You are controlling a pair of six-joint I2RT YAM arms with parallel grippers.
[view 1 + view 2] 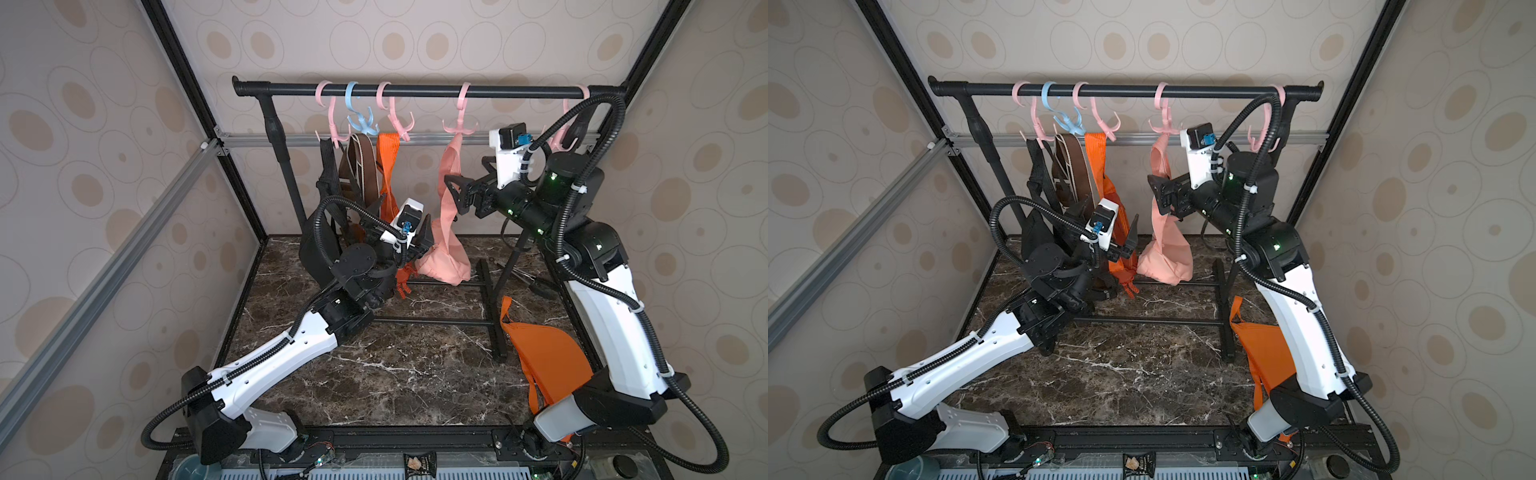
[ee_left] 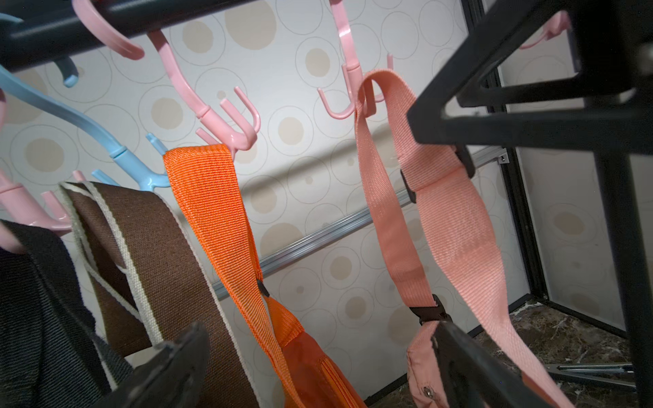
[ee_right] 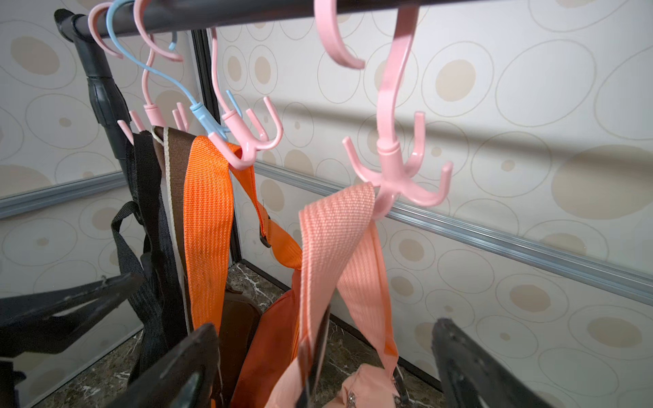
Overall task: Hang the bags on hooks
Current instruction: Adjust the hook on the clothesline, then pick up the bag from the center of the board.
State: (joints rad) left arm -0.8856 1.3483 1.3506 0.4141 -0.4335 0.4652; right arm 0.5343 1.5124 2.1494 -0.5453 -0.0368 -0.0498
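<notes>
Four bags hang in a row from the black rail, each on its own hook: a black bag, a brown bag, an orange bag and the salmon-pink bag. The strap of the salmon-pink bag is looped over one prong of a pink hook. Its pouch hangs low over the back edge of the marble tabletop; whether it touches the stone cannot be told.

The right gripper sits partway up that strap with its jaws spread wide. The strap passes between the fingers unpinched, so the gripper holds nothing. The left gripper is lower, between the orange bag and the salmon-pink pouch, jaws fully apart and empty.

A second orange bag lies on the tabletop along its right edge, toward the front right corner, partly under the right arm. A fifth hook, also pink, hangs at the rail's right end, partly hidden by the arm's cable.
</notes>
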